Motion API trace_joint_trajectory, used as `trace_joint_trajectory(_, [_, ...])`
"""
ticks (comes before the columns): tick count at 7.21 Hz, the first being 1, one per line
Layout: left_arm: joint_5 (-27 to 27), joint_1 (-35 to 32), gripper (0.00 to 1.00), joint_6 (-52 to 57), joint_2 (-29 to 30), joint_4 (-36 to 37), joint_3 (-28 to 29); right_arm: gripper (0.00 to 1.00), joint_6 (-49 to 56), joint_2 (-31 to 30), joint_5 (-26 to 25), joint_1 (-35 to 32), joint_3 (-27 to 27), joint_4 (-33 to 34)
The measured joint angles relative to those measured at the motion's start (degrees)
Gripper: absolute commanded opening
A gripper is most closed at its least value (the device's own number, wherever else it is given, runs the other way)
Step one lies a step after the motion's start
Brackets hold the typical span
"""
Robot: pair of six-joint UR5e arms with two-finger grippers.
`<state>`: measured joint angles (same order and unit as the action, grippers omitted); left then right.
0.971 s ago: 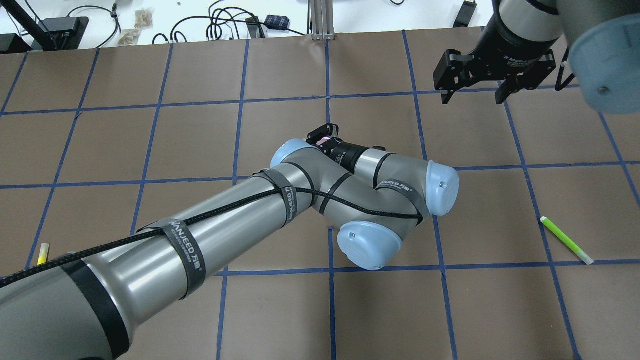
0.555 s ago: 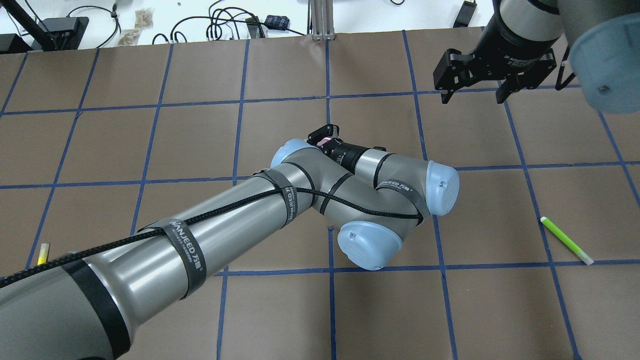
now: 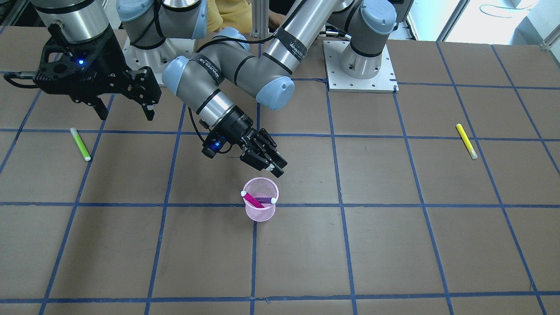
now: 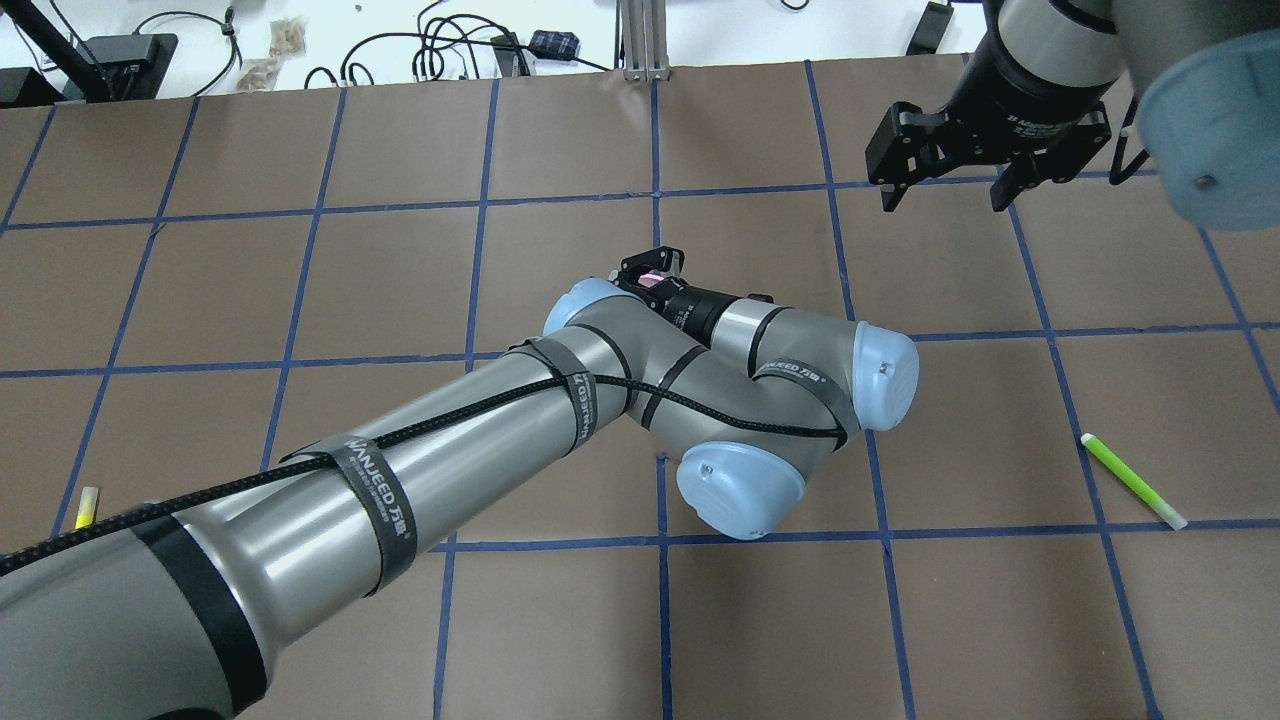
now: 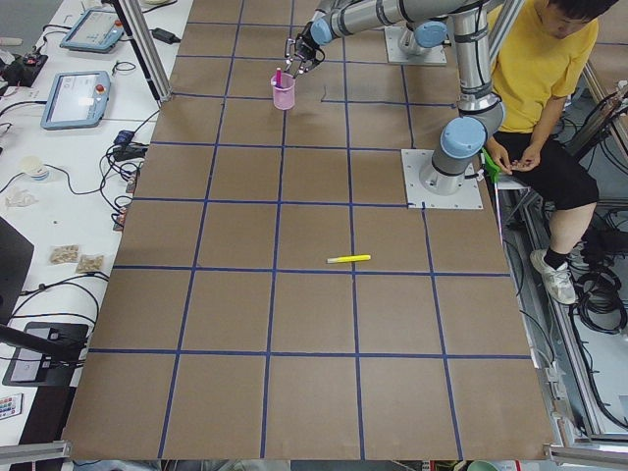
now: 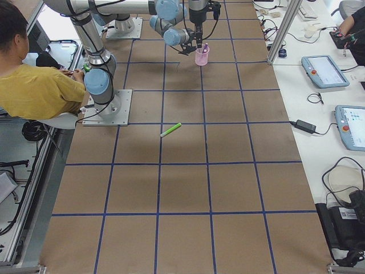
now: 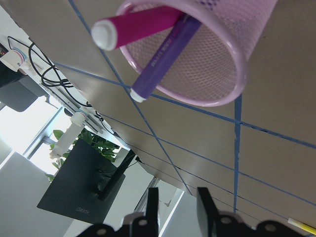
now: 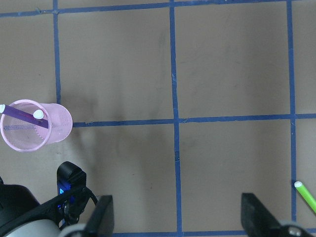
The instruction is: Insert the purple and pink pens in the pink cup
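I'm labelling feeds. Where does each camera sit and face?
Front-facing: across the table, facing the robot; left arm, right arm, pink cup.
Overhead: behind the robot, looking down; left arm dominates.
Exterior left: table's end, left arm's base nearer.
Exterior right: opposite end, right arm's base nearer.
Left wrist: own fingers, cup close.
Right wrist: straight down; fingers, cup.
Shared: both wrist views show the cup.

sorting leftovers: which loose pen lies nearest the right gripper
The green pen, just below the right gripper in the front view; the yellow pen lies far across.
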<state>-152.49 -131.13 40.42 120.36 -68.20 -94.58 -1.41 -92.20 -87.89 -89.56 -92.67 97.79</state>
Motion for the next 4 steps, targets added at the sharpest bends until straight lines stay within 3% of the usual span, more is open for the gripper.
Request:
trace_joint_trajectory(1, [0.9,0.12,0.73,0.4,-0.73,0.0,-0.35,0.91,0.0,0.0,0.0,0.0,-0.06,0.01])
trace_joint_trajectory(3, [6.46,2.2,0.74,4.46,-3.88,0.01,-2.59,0.91,0.0,0.0,-0.06,0.0,-0.11,-0.01])
trace_joint_trajectory(4, [9.35,4.58,0.85,6.33,-6.02,0.0,-4.6,0.91,0.0,0.0,-0.08,0.0,-0.09,-0.01])
